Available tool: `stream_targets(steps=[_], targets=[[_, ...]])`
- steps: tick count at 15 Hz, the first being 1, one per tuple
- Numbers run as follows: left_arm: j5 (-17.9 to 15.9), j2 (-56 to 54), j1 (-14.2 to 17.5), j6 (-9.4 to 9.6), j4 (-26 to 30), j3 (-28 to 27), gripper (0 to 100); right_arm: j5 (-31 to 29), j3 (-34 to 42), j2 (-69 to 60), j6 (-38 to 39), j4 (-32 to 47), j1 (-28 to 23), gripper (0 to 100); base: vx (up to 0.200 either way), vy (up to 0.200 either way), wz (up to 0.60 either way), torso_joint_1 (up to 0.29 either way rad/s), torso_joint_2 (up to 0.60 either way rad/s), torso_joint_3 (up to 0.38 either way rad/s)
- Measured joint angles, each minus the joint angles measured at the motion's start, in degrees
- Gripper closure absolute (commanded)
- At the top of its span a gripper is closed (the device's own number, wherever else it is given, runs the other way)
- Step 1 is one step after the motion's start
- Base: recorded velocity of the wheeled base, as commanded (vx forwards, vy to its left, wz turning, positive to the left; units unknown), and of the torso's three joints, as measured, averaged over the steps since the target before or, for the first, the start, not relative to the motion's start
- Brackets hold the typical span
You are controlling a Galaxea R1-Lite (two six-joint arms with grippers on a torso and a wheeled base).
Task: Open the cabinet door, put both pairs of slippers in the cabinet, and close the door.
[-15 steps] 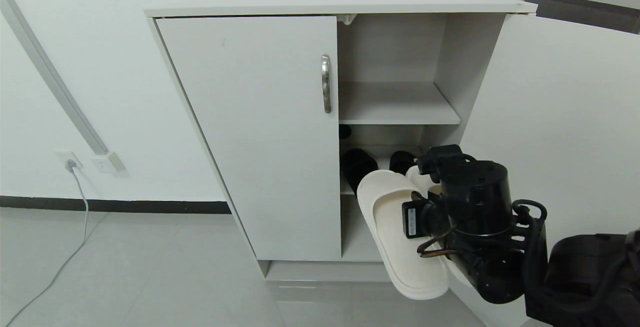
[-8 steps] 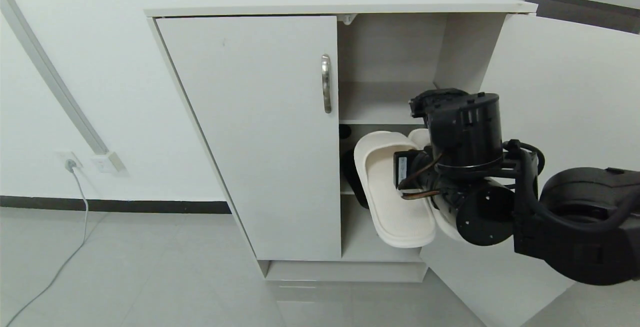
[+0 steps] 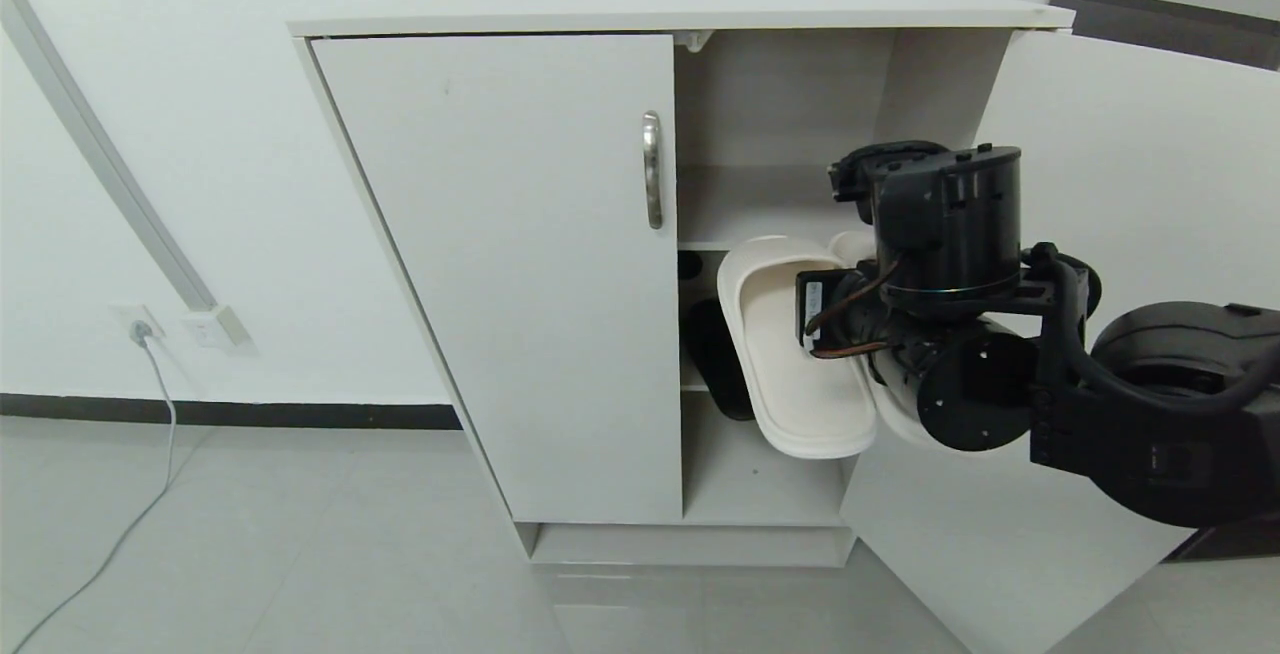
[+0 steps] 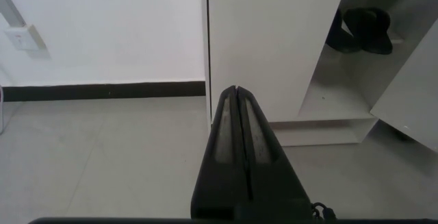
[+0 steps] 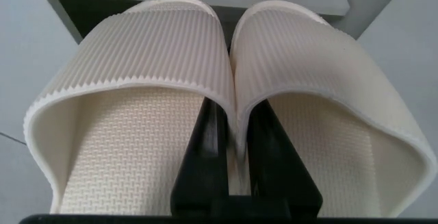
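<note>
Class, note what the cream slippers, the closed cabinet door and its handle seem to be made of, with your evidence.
The slippers look like soft foam or rubbery plastic, matte: ribbed straps, pebbled footbeds. The door is probably laminated board, matte pale grey: flat, even, no shine. The handle seems polished metal: bright reflections along it.

Head view: from above, looking forward and down at the cabinet (image 3: 500, 284) front, at middle range. Left wrist view: low over the floor (image 4: 102, 155), sighting along the left gripper (image 4: 236, 90) toward the cabinet's foot and the black slippers (image 4: 366, 29), both shared with the head view. Right wrist view: pressed close against the white slippers (image 5: 150, 59), facing into the shelves.
</note>
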Motion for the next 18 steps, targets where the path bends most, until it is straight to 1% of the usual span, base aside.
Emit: stream_targets(steps=[7,10,13,18], targets=[[0.0,0.0,0.0,0.00,0.0,0.0,100,0.0,-1.2,0.4,-1.2,-0.1,-0.3,100,0.200,0.000,0.00,0.002,0.00,0.004],[0.0,0.0,0.0,0.00,0.0,0.0,100,0.4,-1.9,0.9,-2.2,-0.4,-0.5,100,0.000,0.000,0.00,0.000,0.00,0.000],[0.0,0.0,0.0,-0.01,0.0,0.0,100,0.6,-4.6,2.7,-2.0,-0.4,-1.4,100,0.000,0.000,0.00,0.000,0.00,0.000],[0.0,0.0,0.0,-0.09,0.0,0.0,100,0.7,-13.7,8.5,-2.1,0.2,-4.1,100,0.000,0.000,0.00,0.000,0.00,0.000]])
